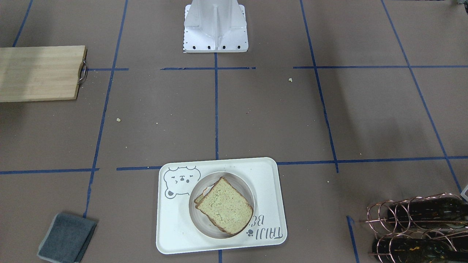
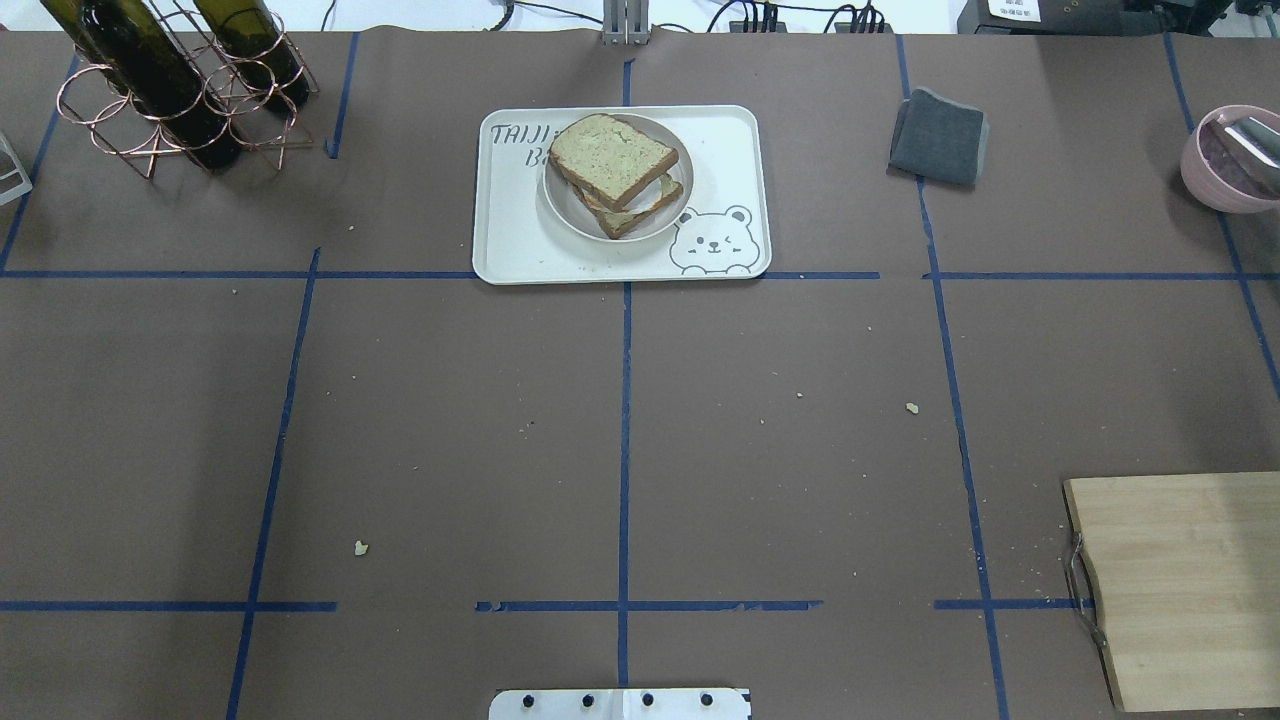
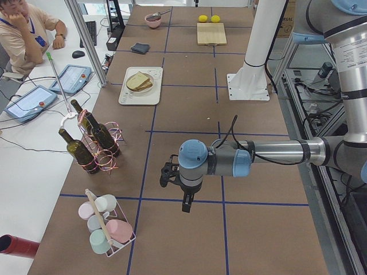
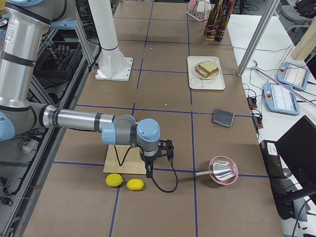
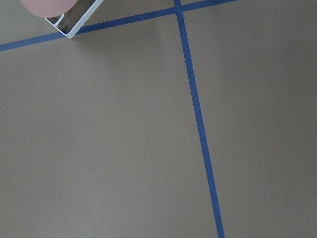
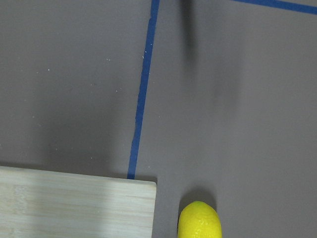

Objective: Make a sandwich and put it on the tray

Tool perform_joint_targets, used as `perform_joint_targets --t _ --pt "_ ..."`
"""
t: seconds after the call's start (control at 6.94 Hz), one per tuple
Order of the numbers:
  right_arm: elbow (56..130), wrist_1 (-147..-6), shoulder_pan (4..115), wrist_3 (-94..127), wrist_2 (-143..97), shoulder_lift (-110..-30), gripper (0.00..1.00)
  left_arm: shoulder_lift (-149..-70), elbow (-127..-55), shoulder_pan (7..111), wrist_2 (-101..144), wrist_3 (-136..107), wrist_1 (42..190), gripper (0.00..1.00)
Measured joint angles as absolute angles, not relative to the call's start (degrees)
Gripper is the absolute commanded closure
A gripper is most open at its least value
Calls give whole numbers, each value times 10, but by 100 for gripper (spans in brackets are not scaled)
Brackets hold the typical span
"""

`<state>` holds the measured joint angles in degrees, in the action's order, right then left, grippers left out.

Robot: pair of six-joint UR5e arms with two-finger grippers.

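Observation:
The sandwich (image 1: 225, 205) is two stacked greenish-tan bread slices with brown crusts on a round beige plate (image 1: 239, 182). The plate stands on the cream bear tray (image 1: 175, 226) at the table's far middle, as the overhead view (image 2: 612, 165) also shows. Only a sliver of white filling shows between the slices. My left gripper (image 3: 170, 175) hangs over bare table far off at the left end. My right gripper (image 4: 169, 148) hangs near the cutting board's corner at the right end. Both show only in side views, so I cannot tell open or shut.
A wooden cutting board (image 2: 1190, 590) lies near right, with two lemons (image 4: 123, 181) beside it. A grey cloth (image 2: 938, 137) and a pink bowl (image 2: 1230, 160) sit far right. A wine bottle rack (image 2: 180, 90) stands far left, with a cup rack (image 3: 106, 229) beyond it.

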<state>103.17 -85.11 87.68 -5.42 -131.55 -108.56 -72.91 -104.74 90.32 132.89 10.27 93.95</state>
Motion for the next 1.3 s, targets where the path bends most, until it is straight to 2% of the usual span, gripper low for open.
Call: perform_joint_targets --t 1.3 --pt "1022 -847 877 -55 -1325 -1089 0 -732 -1037 904 1329 101 940 0"
